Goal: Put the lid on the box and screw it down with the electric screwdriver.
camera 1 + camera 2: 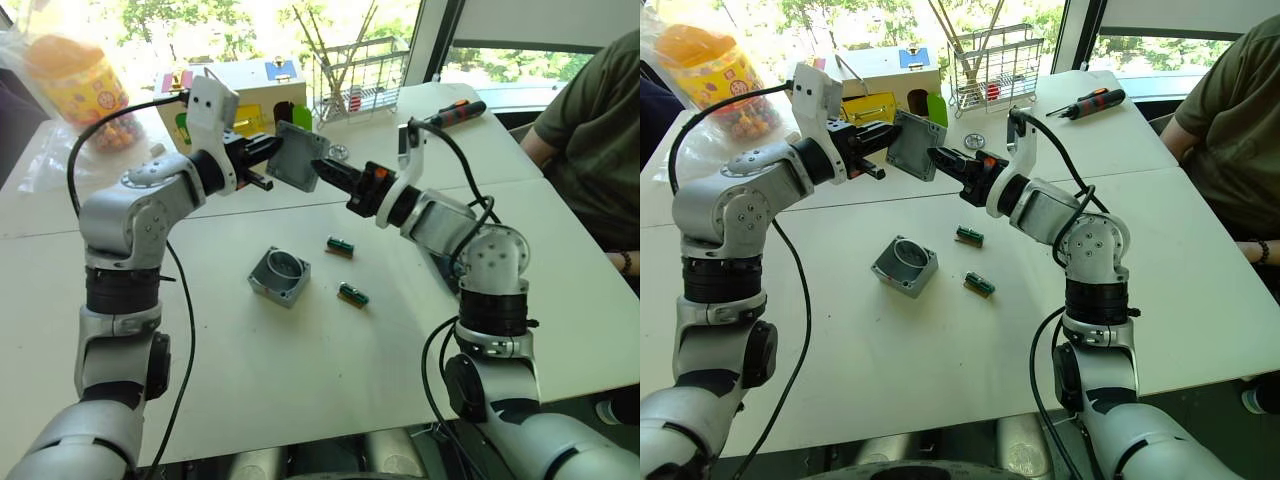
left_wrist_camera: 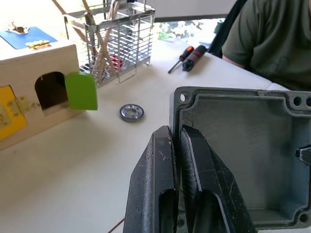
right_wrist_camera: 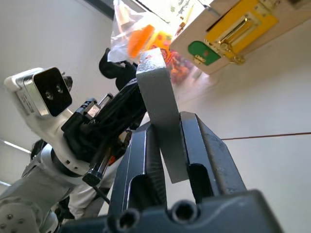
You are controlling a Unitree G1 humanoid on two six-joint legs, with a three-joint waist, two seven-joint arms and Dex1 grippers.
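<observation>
Table (image 1: 300, 400): wide bare top near the box.
Box (image 1: 280, 276): mid-table, open side up, nothing touching it.
Lid (image 1: 297, 157): in the air, tilted on edge.
Left gripper (image 1: 268, 152): clamped on the lid's left edge.
Right gripper (image 1: 322, 166): pinching its right edge.

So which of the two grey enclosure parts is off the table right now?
The lid, the flat square cover, pinched in the air between left tool and right tool. The deeper box sits open on the table.
</observation>
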